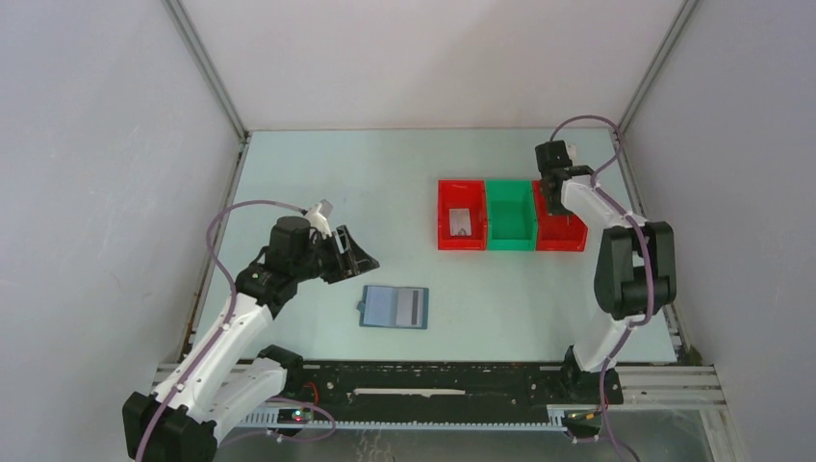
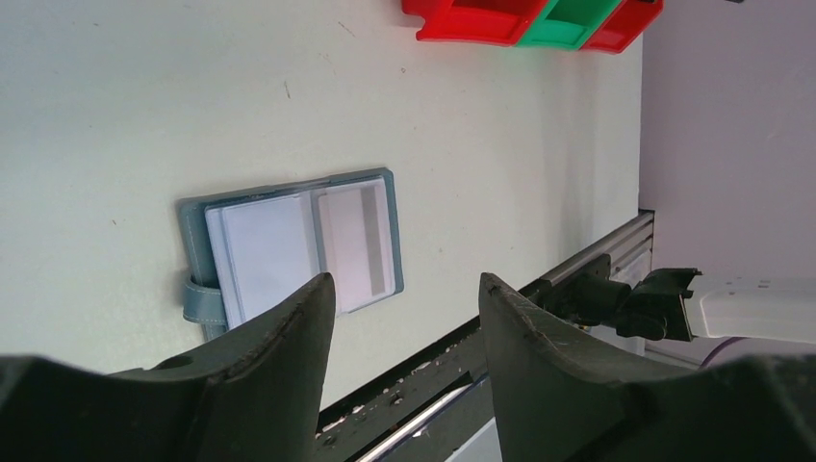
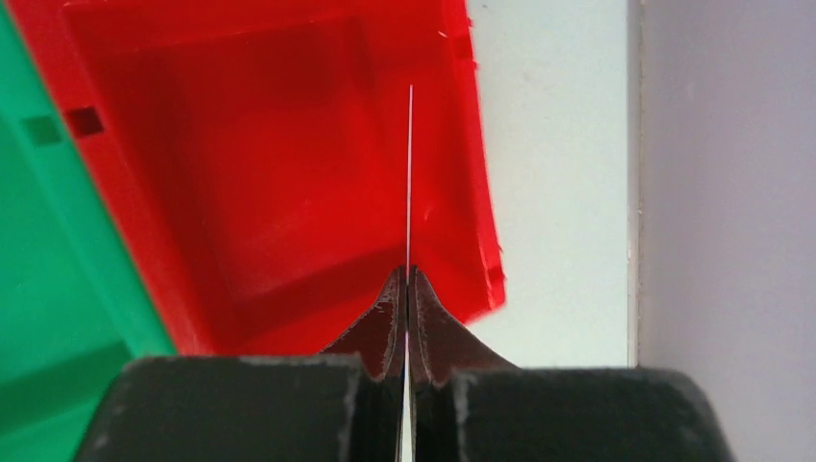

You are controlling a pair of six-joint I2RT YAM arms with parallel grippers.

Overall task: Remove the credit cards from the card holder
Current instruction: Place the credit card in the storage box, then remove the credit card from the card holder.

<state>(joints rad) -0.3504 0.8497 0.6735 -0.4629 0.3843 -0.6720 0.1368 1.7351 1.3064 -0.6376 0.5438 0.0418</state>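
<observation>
Card holder [image 1: 394, 307] lies left-right; left pincer [image 2: 406, 287] wide, empty; right pincer [image 3: 407, 281] clamps edge-on card [image 3: 410, 173].

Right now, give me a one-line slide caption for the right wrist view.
Right gripper pinches a thin card edge-on above the red plastic bin, green plastic bin alongside.

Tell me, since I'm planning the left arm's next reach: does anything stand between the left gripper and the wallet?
Nothing visible does. The left gripper stands open near the open wallet, with only bare table between them. The bins and the right gripper, shut on a card, are far off to the right.
</observation>
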